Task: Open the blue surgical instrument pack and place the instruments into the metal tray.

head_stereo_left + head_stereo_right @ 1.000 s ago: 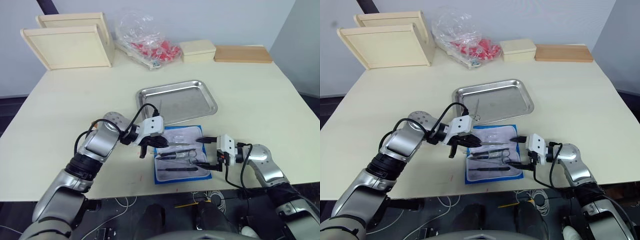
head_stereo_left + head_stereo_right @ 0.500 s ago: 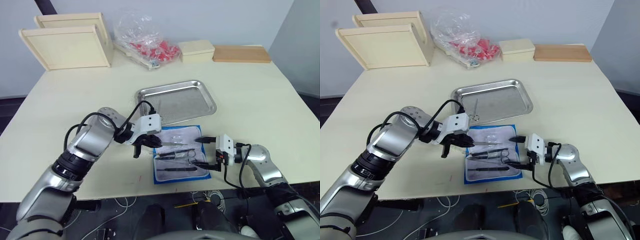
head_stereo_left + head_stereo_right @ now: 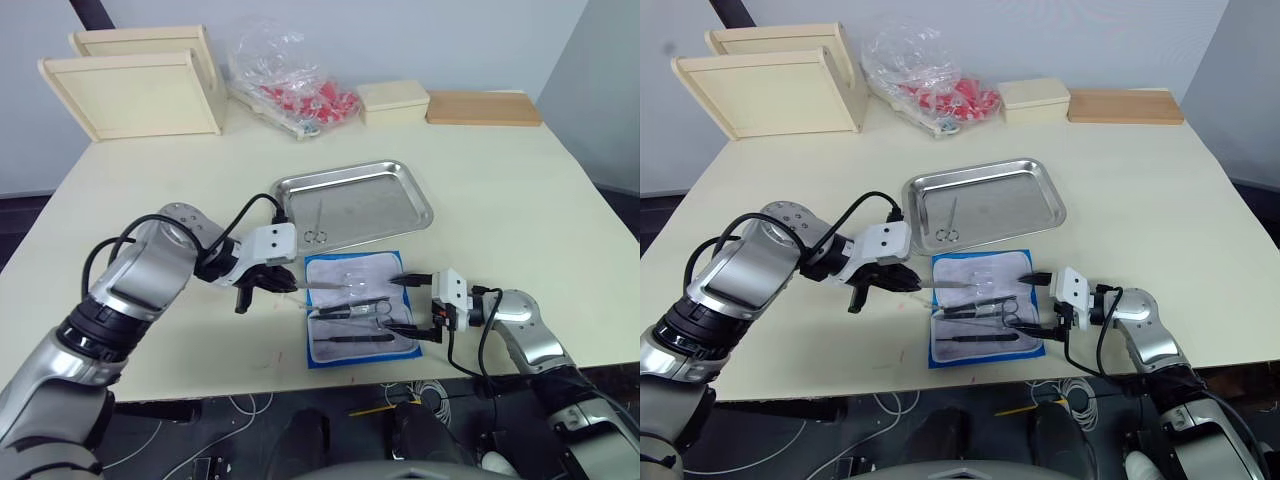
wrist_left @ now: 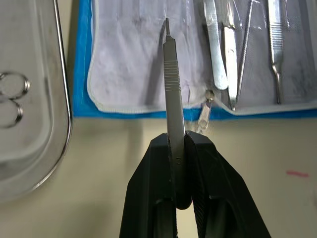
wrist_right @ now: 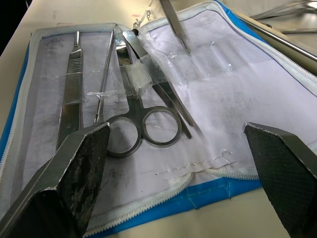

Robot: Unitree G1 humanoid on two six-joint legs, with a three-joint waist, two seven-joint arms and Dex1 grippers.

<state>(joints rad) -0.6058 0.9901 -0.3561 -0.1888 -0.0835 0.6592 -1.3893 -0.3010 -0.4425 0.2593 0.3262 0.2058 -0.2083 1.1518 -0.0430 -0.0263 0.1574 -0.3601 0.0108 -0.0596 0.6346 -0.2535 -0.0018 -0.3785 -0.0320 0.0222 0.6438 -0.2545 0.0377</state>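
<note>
The blue surgical instrument pack [image 3: 361,309] lies open in front of the metal tray [image 3: 354,203], where 1 pair of scissors [image 3: 317,222] lies. My left gripper [image 4: 176,161], clenched on a slim metal handle [image 4: 173,94], has pulled back off the pack's left edge since 1 second ago. My right gripper [image 3: 409,304] still waits spread wide at the pack's right side.

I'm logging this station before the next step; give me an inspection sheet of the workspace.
Surface: pale table, small red mark near the front edge.
Job's things: blue pack open flat, scissors and slim instruments in its pockets; metal tray holds one pair of scissors.
Clutter: wooden boxes, bag of red items, small box, board at the far edge.
Grippers: left tool shut on a scalpel handle; right tool open beside the pack.
Cables: loops on both wrists.
Surroundings: grey wall, cables on floor.
</note>
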